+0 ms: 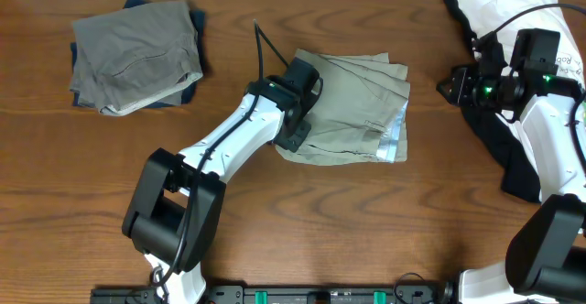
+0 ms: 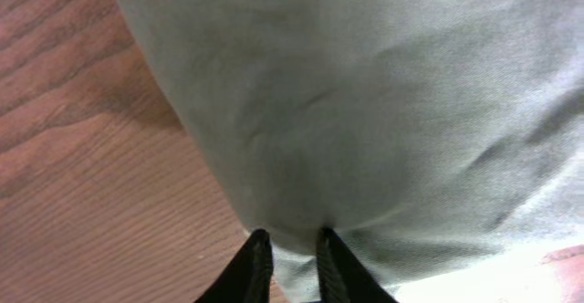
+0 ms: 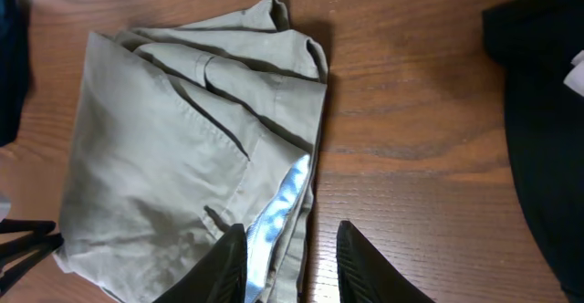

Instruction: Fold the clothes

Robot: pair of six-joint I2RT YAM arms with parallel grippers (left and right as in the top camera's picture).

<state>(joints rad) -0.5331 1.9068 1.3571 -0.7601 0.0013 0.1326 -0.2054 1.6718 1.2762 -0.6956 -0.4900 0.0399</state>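
Khaki-green shorts (image 1: 357, 103) lie folded in the middle of the table. My left gripper (image 1: 291, 137) is down at their near left edge. In the left wrist view the left gripper (image 2: 292, 248) is still slightly open, with the edge of the shorts (image 2: 383, 111) at its black fingers (image 2: 258, 262). My right gripper (image 1: 449, 86) hangs to the right of the shorts. In the right wrist view the right gripper (image 3: 294, 262) is open and holds nothing; the shorts (image 3: 173, 157) and their pale blue lining strip (image 3: 283, 203) lie below it.
A folded stack (image 1: 137, 52), grey on navy, sits at the back left. A black garment (image 1: 508, 148) and a white one (image 1: 504, 2) lie heaped at the right edge under the right arm. Bare wood (image 1: 366, 222) runs along the front.
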